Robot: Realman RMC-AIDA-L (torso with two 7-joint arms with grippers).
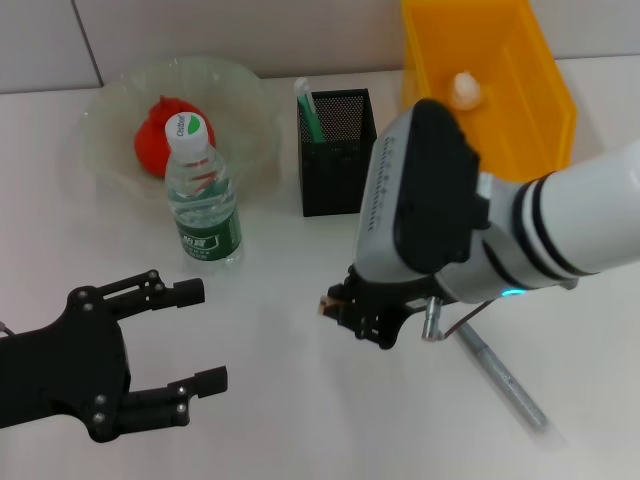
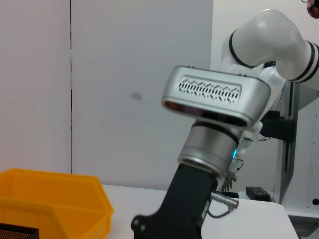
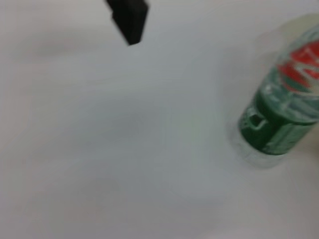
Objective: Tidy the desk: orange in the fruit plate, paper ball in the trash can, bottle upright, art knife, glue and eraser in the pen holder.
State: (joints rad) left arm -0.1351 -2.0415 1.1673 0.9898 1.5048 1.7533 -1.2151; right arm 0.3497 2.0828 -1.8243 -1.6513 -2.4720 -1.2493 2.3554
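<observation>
Black fingers of the left gripper (image 1: 205,335) are being held spread and empty, parked at the left. Beyond it, the bottle (image 1: 202,193) is standing upright before the fruit plate (image 1: 100,120). At centre, the right gripper (image 1: 335,305) is being carried clamped on the eraser (image 1: 328,304), apparently bound for the pen holder (image 1: 338,152).

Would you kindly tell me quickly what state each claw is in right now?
Left claw: open, empty, raised over the table.
Right claw: shut on the eraser.

White desk (image 1: 270,400), pale grey panelled wall (image 2: 124,74) behind, thin dark vertical seam (image 2: 70,84)
</observation>
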